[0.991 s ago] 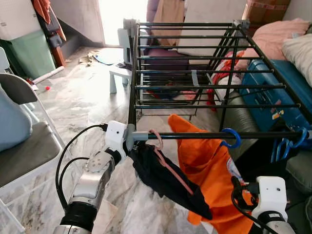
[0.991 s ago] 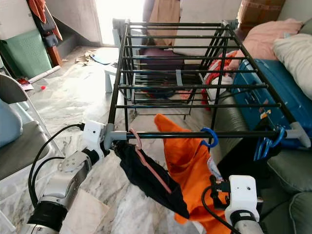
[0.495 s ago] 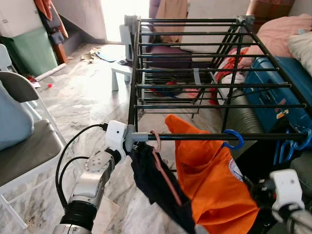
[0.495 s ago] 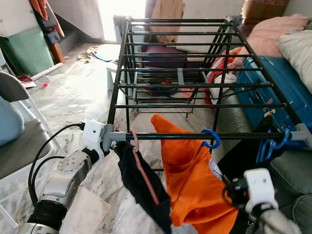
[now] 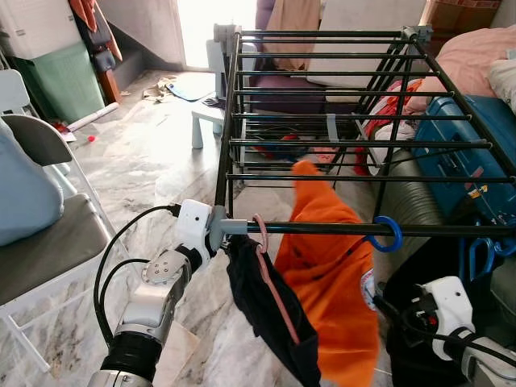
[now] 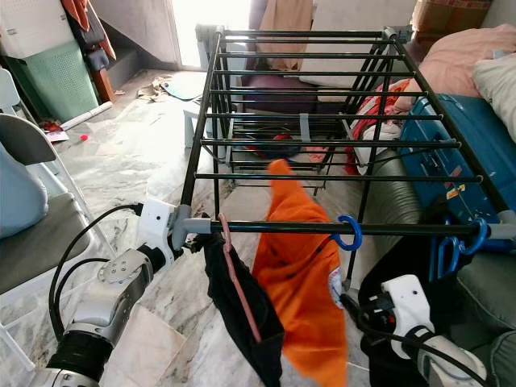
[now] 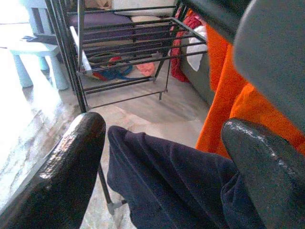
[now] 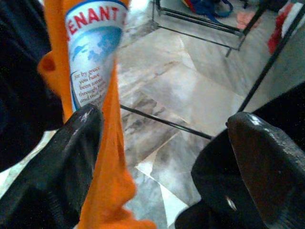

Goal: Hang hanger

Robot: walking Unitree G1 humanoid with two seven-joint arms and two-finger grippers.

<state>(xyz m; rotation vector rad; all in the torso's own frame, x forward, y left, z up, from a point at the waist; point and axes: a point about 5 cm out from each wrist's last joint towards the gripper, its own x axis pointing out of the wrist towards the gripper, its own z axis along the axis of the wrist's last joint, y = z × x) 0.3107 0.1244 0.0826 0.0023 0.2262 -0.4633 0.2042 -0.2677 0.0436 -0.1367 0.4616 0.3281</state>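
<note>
Orange shirt (image 5: 334, 266) swung up; right tool (image 8: 157, 157) spread, released.

Hooked over the rack's (image 5: 363, 117) near black rail: a blue hanger (image 5: 385, 234) bearing an orange shirt (image 5: 334, 274) with a white-and-blue print, blurred and flared up at the back; a pink hanger (image 5: 270, 274) carrying a dark garment (image 5: 258, 310), hanging tilted.
</note>
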